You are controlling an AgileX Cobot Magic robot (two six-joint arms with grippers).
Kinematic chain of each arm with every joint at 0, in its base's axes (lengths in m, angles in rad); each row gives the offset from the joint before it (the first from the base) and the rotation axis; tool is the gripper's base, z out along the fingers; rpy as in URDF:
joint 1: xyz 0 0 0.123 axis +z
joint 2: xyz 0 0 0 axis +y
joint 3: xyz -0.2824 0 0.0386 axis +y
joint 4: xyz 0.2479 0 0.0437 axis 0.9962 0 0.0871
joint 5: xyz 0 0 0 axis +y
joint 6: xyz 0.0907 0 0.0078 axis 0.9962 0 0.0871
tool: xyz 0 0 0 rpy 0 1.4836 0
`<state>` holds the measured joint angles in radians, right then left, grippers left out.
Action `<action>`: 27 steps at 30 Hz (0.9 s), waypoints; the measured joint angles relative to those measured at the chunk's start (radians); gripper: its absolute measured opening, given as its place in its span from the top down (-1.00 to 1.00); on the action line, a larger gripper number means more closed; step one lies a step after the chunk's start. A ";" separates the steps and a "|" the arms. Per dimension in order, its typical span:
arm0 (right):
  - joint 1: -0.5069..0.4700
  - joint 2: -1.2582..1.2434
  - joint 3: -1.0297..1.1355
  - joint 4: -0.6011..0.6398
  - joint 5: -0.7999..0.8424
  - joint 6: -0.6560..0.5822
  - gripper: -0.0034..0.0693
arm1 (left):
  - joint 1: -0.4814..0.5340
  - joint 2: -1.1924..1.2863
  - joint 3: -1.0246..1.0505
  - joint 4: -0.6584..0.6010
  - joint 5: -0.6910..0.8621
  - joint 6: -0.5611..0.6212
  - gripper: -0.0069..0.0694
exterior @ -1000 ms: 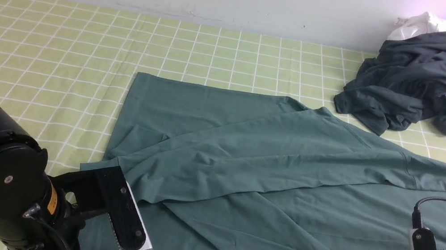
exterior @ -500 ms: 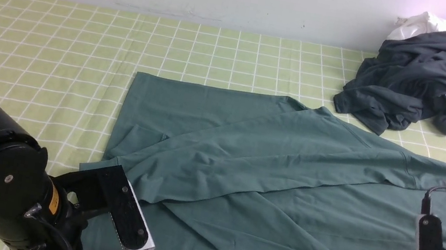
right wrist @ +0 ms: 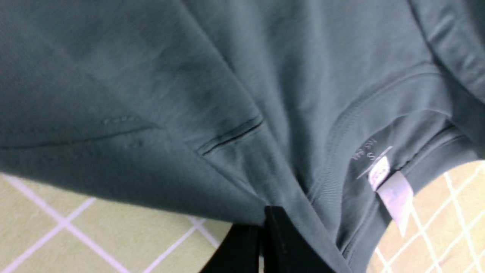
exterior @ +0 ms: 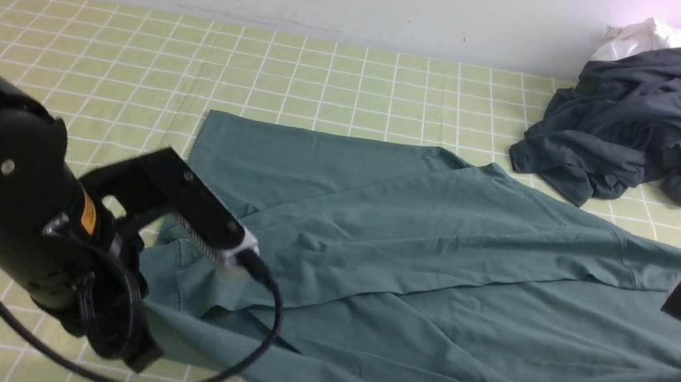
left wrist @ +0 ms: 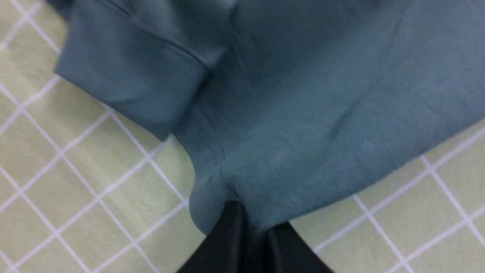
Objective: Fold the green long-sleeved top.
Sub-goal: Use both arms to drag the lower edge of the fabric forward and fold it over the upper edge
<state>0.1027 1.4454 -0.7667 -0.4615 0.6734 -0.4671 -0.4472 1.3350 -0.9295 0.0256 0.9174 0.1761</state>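
Between the two hands, over the checked counter [exterior: 94, 53], the green long-sleeved top [exterior: 412, 258] runs lengthwise from one to the other, with most of it lying out beyond them. Left hand [left wrist: 246, 227] is pinching the hem corner, and right hand [right wrist: 261, 223] is pinching the near shoulder beside the neck label [right wrist: 390, 185]. My guess is the near edge gets carried forward next.

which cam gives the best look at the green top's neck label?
Right wrist view: the neck label shows close up, white against green fabric. Front view shows the whole green long-sleeved top but not its label. Left wrist view shows only a cuff and a pinched edge.
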 joint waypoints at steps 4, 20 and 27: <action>0.000 0.000 -0.061 0.000 0.020 0.031 0.92 | 0.055 0.000 -0.071 -0.006 -0.016 -0.012 0.77; -0.001 0.186 -0.338 -0.025 -0.185 0.040 0.92 | 0.259 0.322 -0.445 -0.026 -0.135 -0.019 0.77; -0.001 0.454 -0.582 -0.026 -0.147 0.042 0.92 | 0.307 0.541 -0.606 -0.026 -0.135 -0.019 0.77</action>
<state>0.1015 1.8994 -1.3492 -0.4875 0.5267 -0.4252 -0.1400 1.8759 -1.5355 0.0000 0.7827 0.1570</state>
